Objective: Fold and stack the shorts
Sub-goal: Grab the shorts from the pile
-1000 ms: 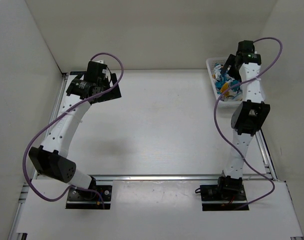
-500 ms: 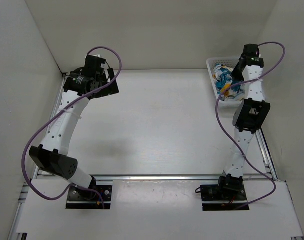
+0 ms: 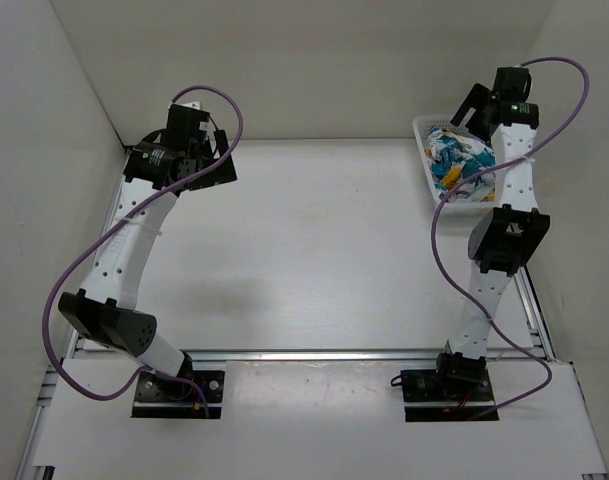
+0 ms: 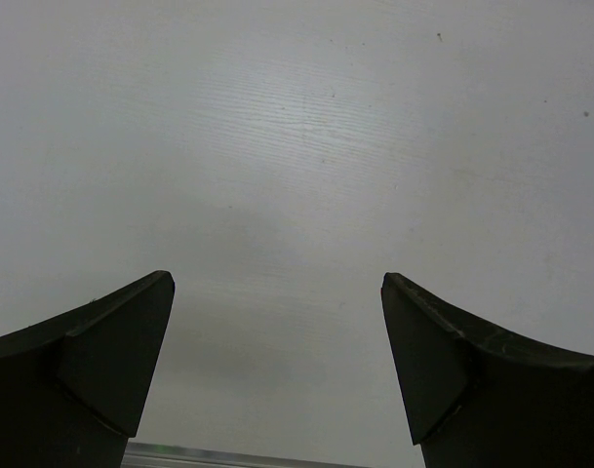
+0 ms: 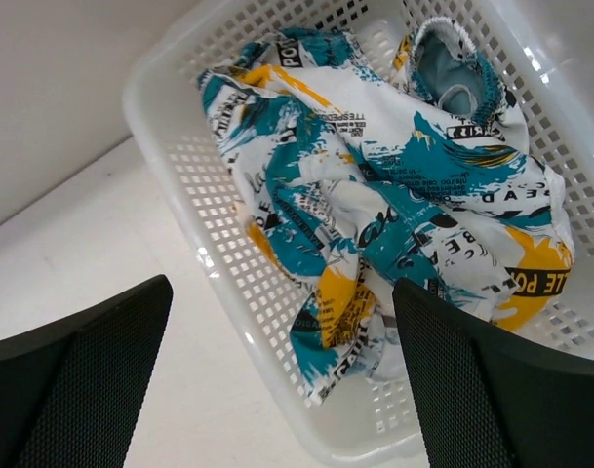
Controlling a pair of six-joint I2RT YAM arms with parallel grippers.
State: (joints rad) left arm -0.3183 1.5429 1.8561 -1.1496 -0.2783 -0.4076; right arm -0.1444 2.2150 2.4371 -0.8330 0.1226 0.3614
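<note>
Hardly begun, by my judgement. The soft white fabric shorts [image 5: 375,185] with teal, orange-yellow and black lettered print lie crumpled in the white plastic mesh basket [image 5: 204,229], at the upper right of the overhead view. None lie on the white desk [image 3: 314,250]. The right arm's fingers [image 5: 92,370] hang spread and empty above the basket. The left arm's fingers [image 4: 101,361], at upper left, are spread over bare desk. Lifting out, flattening, folding and stacking all remain.

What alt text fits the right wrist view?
Crumpled shorts printed in teal, orange-yellow and black lie heaped in a white mesh basket on a pale table. The right claw hovers open over them, its two dark fingers framing the bottom corners, holding nothing.
</note>
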